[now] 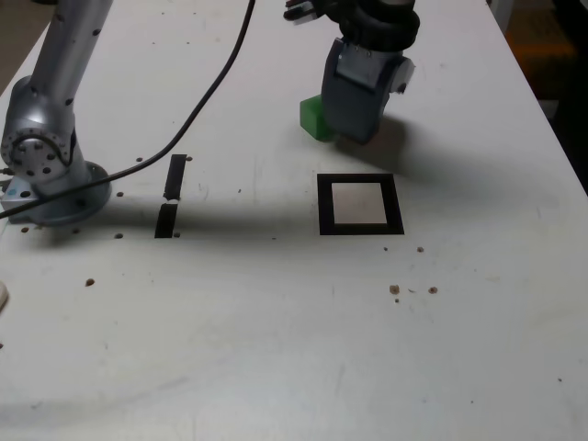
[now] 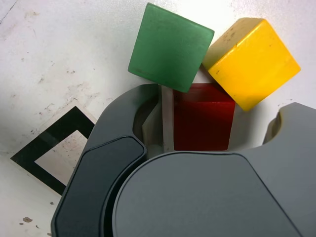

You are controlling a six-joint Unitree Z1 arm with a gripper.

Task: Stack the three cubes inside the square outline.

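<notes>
The red cube [image 2: 203, 123] is seen between the 2 jaws, which are open and not yet gripping it. The cube is set off-centre: 1 jaw is shown just beside its face, while a wider gap is left to the other; whether the near jaw is touched cannot be told. With equal sides, no long axis is offered, so the grip should be governed by how squarely the 2 faces are met. Some centring over the red cube seems to be called for before closure.

The green cube [image 2: 171, 48] and the yellow cube [image 2: 253, 63] are crowded close by the red cube and could be nudged. The square outline [image 2: 42, 172] is seen beyond the nearer jaw, on the tabletop [image 1: 230, 340], well apart from the yellow cube, with no cube placed inside.
</notes>
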